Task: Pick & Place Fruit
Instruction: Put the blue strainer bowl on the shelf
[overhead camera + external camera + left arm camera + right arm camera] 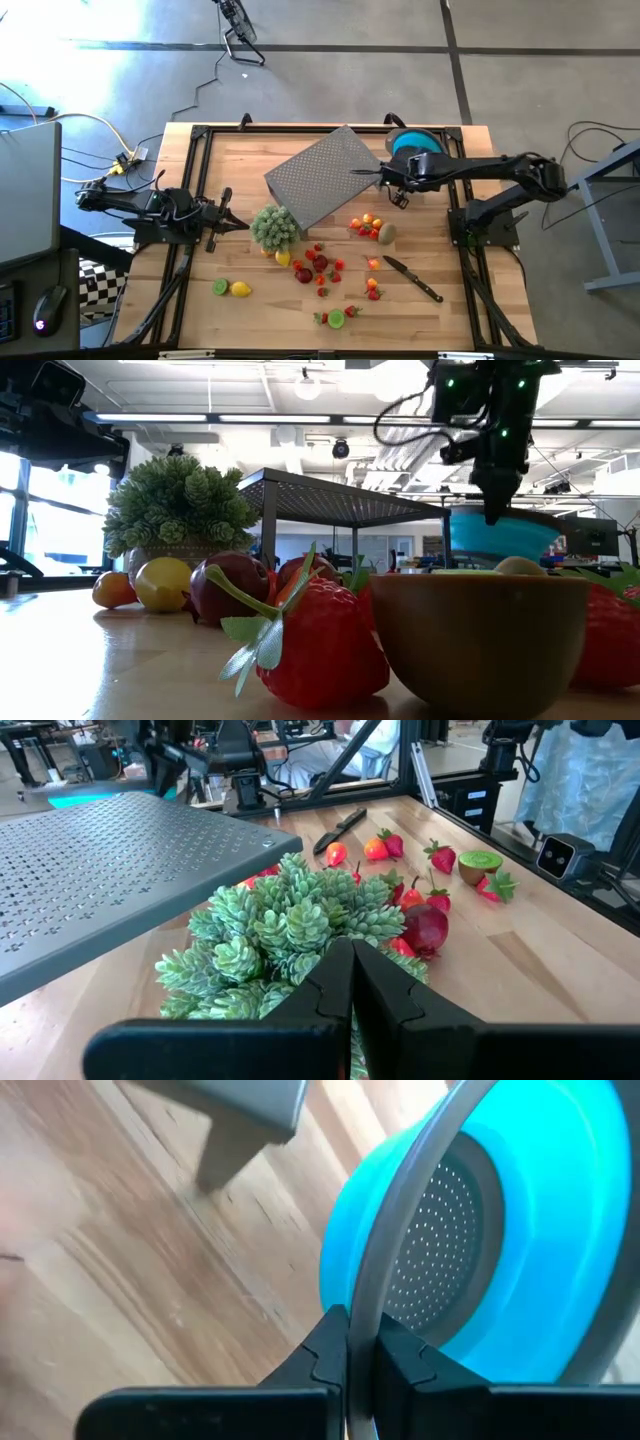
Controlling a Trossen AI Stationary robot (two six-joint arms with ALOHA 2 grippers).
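Right pincer pinches blue bowl rim beside perforated shelf.

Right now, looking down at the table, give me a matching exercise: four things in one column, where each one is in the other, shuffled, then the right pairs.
Things:
1. blue bowl
2. black-handled knife
3. lemon
4. left pincer

Places:
A. near the table's front left, beside a lime slice
B. rim gripped by the right pincer
C. shut, beside the green plant
D. flat on the wood, right of the scattered fruit

Pairs: 1-B, 2-D, 3-A, 4-C
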